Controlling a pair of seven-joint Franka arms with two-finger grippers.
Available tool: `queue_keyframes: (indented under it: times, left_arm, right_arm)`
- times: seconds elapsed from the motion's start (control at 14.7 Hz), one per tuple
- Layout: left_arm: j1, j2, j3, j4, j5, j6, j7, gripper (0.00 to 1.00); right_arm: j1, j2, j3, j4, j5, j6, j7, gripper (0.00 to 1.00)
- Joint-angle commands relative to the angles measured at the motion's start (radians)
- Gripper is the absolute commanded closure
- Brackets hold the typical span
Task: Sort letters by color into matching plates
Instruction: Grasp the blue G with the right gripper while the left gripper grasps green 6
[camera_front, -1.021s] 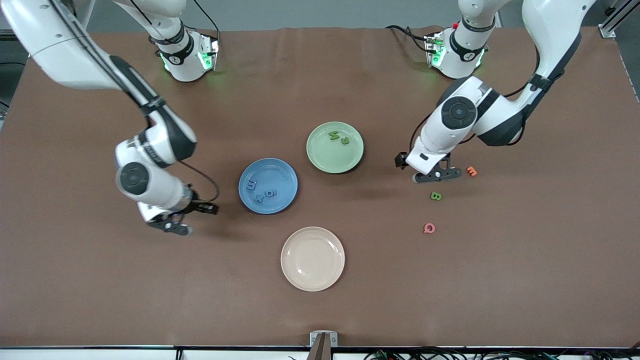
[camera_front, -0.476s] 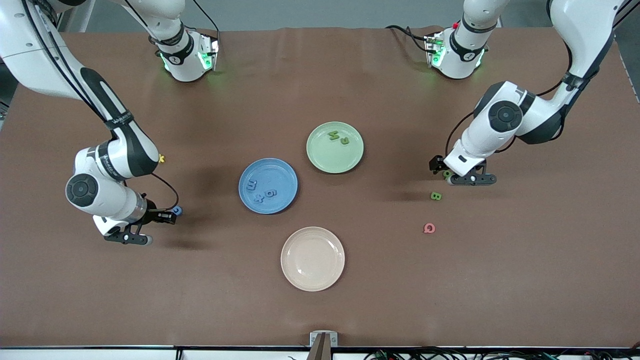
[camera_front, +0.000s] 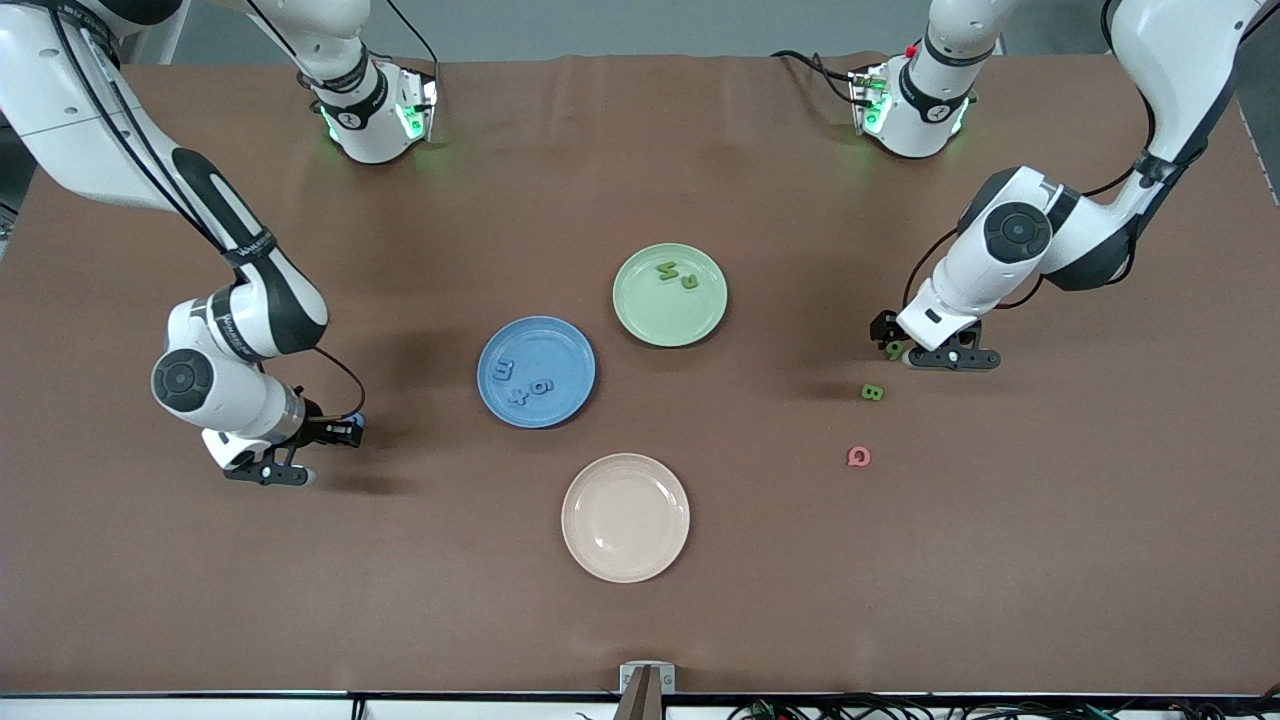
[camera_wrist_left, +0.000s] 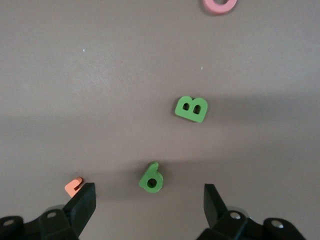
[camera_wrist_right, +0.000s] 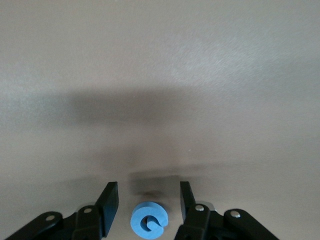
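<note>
plates first, front view: three of them mid-table. blue plate (camera_front: 536, 372) has three blue letters (camera_front: 520, 381) lying in it, pale green plate (camera_front: 669, 295) has two green letters (camera_front: 678, 275) in it, and the cream plate (camera_front: 625, 517), nearest the camera, holds none.

toward the left arm's end of the table there's a green b (camera_front: 872, 392) and a pink q (camera_front: 858, 457) loose on the brown table (camera_front: 640, 620), the q nearer the camera. left gripper (camera_front: 925, 352) hovers just beside the b, with a green 6 (camera_front: 895, 349) peeking out at its edge. right gripper (camera_front: 300, 452) is low at the right arm's end, well apart from the plates, with a bit of blue showing by it.

left wrist view: the fingers (camera_wrist_left: 82, 205) are spread wide with nothing between the tips. the green 6 (camera_wrist_left: 151, 178) lies flat on the table in the gap's line, touching neither finger. green b (camera_wrist_left: 191, 108) lies near it, the pink q (camera_wrist_left: 219, 5) is cut off at the edge, and one orange letter (camera_wrist_left: 73, 186) pokes out by a finger. so two green pieces still on the table here.

right wrist view: the fingers (camera_wrist_right: 108, 200) are about half open, straddling one round blue letter (camera_wrist_right: 148, 221), looks like a c or g, flat on the table. there's a gap on each side, so it isn't gripped.
</note>
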Motion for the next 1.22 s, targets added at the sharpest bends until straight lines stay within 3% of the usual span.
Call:
queue_keyframes:
  times: [0.0, 0.41, 0.75, 0.95, 1.16]
  left_arm:
    - [0.013, 0.047, 0.019, -0.015, 0.062, 0.029, -0.009, 0.08]
    - [0.003, 0.089, 0.029, -0.035, 0.071, 0.046, -0.06, 0.14]
    - [0.001, 0.181, 0.065, -0.026, 0.253, 0.046, -0.164, 0.17]
    - [-0.007, 0.192, 0.066, -0.025, 0.274, 0.046, -0.201, 0.19]
    - [-0.008, 0.192, 0.068, -0.026, 0.274, 0.044, -0.203, 0.29]
  right_arm:
    - [0.003, -0.006, -0.004, -0.027, -0.022, 0.018, 0.019, 0.41]
    - [-0.005, -0.012, -0.003, -0.055, -0.022, 0.012, 0.019, 0.41]
    - [-0.012, -0.019, -0.003, -0.087, -0.02, 0.016, 0.031, 0.41]
    - [-0.011, -0.02, -0.003, -0.09, -0.02, 0.009, 0.048, 0.48]
    - [-0.011, -0.025, -0.001, -0.098, -0.022, 0.005, 0.05, 0.49]
